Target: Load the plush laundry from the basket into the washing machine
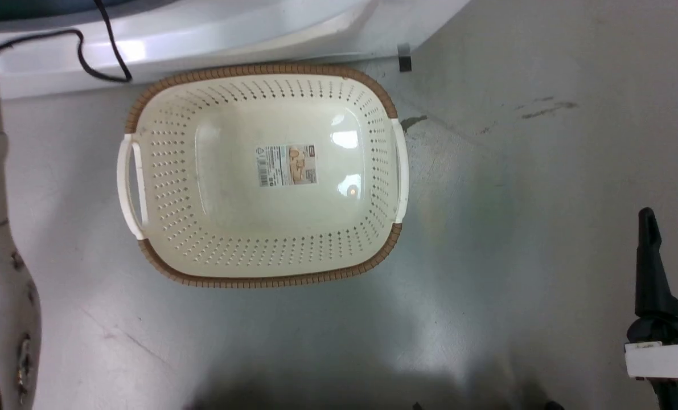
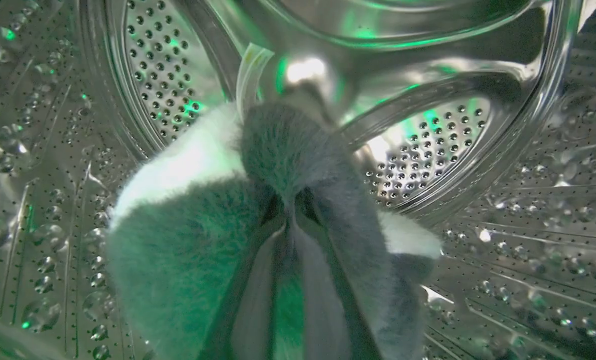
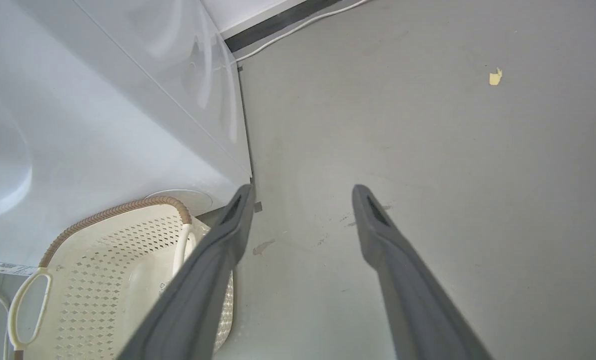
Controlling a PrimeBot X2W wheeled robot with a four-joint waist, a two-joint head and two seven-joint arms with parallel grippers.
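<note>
My left jaws are clamped on the plush laundry (image 2: 177,260), its black-and-white fur bunched around both fingers, inside the steel drum (image 2: 503,165) of the washing machine (image 3: 92,130). My right jaws stand apart, gripping nothing, above the grey floor (image 3: 453,150). They are beside the basket (image 1: 270,256), which sits against the machine's white front, bottom label (image 1: 286,165) showing.

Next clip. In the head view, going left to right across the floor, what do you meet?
Pale robot arm → basket → right gripper
</note>
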